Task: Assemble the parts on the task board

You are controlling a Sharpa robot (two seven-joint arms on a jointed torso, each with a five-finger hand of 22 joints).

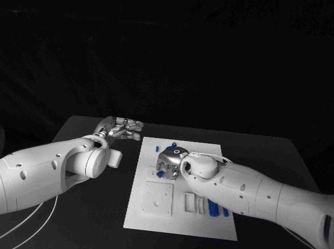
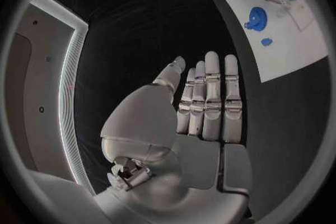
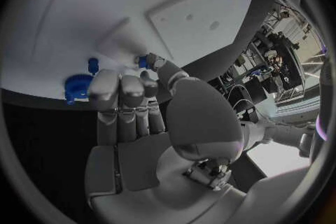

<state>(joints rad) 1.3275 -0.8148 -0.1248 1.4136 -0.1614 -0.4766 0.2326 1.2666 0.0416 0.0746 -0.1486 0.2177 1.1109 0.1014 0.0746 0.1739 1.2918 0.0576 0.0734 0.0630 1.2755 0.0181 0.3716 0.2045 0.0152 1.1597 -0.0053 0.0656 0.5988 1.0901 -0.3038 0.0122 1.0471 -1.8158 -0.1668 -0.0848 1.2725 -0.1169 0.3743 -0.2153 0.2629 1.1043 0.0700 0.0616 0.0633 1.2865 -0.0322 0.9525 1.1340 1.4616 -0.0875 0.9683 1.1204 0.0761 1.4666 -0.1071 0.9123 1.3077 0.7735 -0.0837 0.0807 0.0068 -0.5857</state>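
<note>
Head view: right hand (image 1: 169, 162) covers task board (image 1: 183, 223).

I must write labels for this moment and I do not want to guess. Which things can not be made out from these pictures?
- Head view: the right hand covers the blue part below it; a grip cannot be confirmed.
- Right wrist view: a small blue part sits at the fingertips; pinched or only touched is unclear.
- Head view: the blue parts on the task board are partly covered by the right arm.
</note>
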